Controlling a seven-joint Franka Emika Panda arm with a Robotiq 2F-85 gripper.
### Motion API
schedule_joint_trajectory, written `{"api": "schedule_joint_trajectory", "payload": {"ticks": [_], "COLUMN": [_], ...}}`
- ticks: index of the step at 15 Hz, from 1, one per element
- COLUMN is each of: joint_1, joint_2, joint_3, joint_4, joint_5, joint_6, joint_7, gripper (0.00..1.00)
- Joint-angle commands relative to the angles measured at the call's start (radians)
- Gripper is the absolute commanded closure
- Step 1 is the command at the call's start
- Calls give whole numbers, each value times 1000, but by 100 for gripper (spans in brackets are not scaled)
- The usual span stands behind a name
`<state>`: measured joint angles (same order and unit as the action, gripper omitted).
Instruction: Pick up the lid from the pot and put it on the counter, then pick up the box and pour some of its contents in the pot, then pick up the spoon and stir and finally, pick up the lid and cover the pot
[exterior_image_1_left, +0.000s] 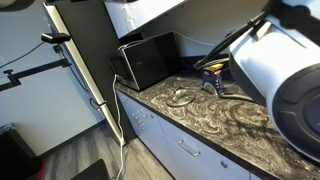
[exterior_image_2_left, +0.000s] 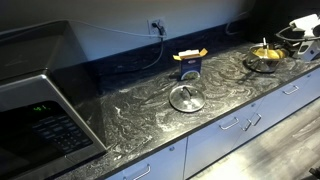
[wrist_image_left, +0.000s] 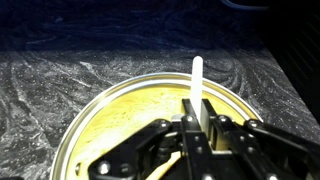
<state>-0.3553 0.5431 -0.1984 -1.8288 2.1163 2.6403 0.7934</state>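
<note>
Claw (wrist_image_left: 196, 120) clamped on the white spoon (wrist_image_left: 197, 72), whose shaft points over the middle of the pot (wrist_image_left: 100, 120); I can't see the bowl end. For the stir I'd run small, slow circles clear of the wall, with the wrist level so the grip doesn't slip. Lid (exterior_image_2_left: 186, 98) lies flat on the tabletop (exterior_image_2_left: 120, 115), box (exterior_image_2_left: 189, 66) just beyond it.

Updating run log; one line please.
step: stir | hand shut on short white spoon over large steel pot | round glass lid on black marbled counter
</note>
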Motion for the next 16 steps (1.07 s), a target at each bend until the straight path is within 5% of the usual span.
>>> {"api": "schedule_joint_trajectory", "payload": {"ticks": [1,6,10,16], "joint_1": [-12,-18,-16,-11], "joint_2": [-17,-9,-32,-63], "joint_3": [1,13,9,-28], "joint_4": [-16,-27,-77,-104], "joint_5": [64,31,-110,-167], "joint_6": [-82,-202,-254,-202], "joint_7": [-92,-104,6,105], "gripper": [97,97,97,97]}}
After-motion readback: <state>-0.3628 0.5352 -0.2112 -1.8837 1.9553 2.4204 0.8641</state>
